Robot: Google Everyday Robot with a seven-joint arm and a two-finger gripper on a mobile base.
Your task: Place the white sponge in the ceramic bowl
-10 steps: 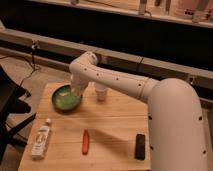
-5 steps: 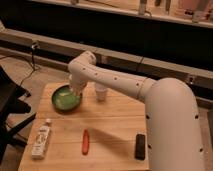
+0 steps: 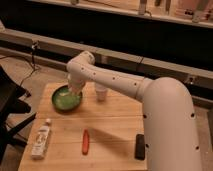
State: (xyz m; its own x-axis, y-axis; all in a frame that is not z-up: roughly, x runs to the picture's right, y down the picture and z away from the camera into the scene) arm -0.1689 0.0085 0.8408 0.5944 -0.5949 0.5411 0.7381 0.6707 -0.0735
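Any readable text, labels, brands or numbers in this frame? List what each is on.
None can be read.
White tube, front left of the table: faint print on its face, too blurred to read.
Black block, front right: no marking shows.
Gripper, over the ceramic bowl: no label shows on either.

Glossy green ceramic bowl (image 3: 64,100), darker rim, with the pale gripper (image 3: 74,89) hanging just over its right edge. White arm (image 3: 116,83), small dark dots along it. White cup (image 3: 101,92), 1 orange-red stick (image 3: 85,141), 1 black block (image 3: 140,146), white tube (image 3: 42,140), light wooden table (image 3: 115,126).
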